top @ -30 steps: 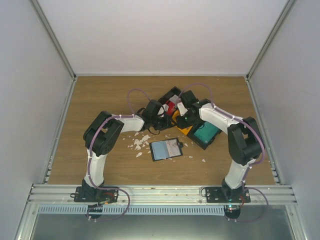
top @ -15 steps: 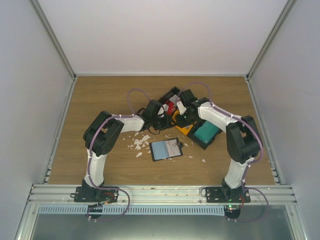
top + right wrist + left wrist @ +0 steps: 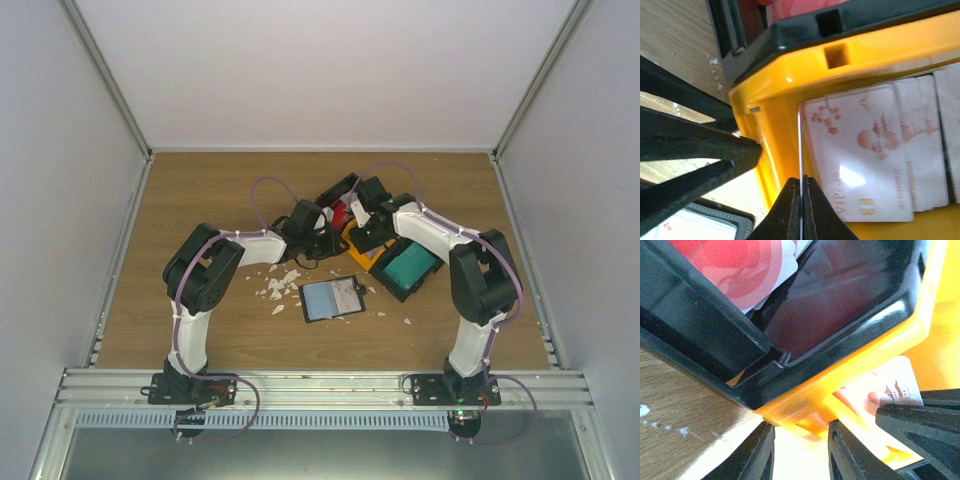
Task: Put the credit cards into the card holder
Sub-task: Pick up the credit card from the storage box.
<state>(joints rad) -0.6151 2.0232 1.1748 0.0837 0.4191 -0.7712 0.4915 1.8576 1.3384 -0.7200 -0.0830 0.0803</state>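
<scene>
One credit card (image 3: 800, 145), seen edge-on, stands against the yellow bin's (image 3: 790, 65) wall beside flat blossom-printed cards (image 3: 860, 160). The right end effector (image 3: 801, 182) is clamped together on it. This looks like the pickup; next comes a lift clear, then a carry to the card holder (image 3: 333, 298), open near the desk's (image 3: 200, 190) middle. The left end effector (image 3: 801, 426) straddles the bin's wall, jaws apart; whether it pinches is unclear. The held card's face is hidden.

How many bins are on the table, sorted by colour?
black bins: 2
yellow bin: 1
Total: 3
</scene>
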